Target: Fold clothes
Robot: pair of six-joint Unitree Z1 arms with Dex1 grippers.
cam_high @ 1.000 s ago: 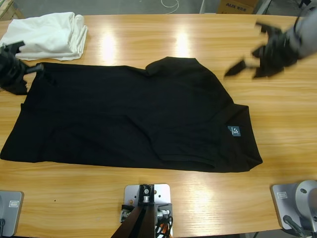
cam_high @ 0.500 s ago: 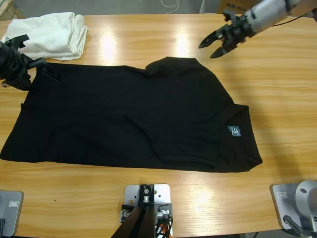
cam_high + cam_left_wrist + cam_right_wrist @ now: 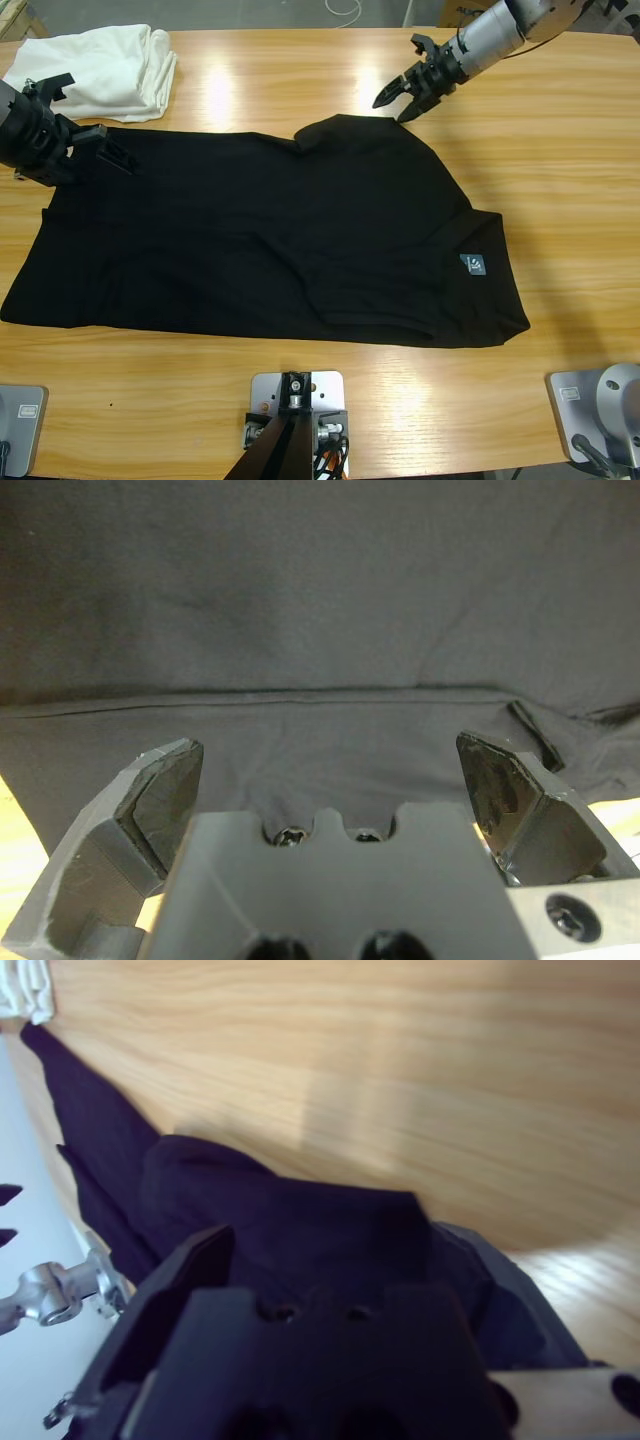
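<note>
Lengthwise, the black polo shirt [image 3: 260, 240] lay flat on the wooden table [image 3: 560, 180], its long axis running from hem to collar, the neck label [image 3: 472, 264] toward the collar end. At the shirt's hem corner, the left gripper [image 3: 100, 148] hovered with jaws spread wide and empty, fabric just beneath them. Beyond that corner sat a folded white cloth [image 3: 100, 68], clear of the way. At the shirt's far sleeve, the right gripper [image 3: 398, 98] hung with jaws apart, holding nothing.
</note>
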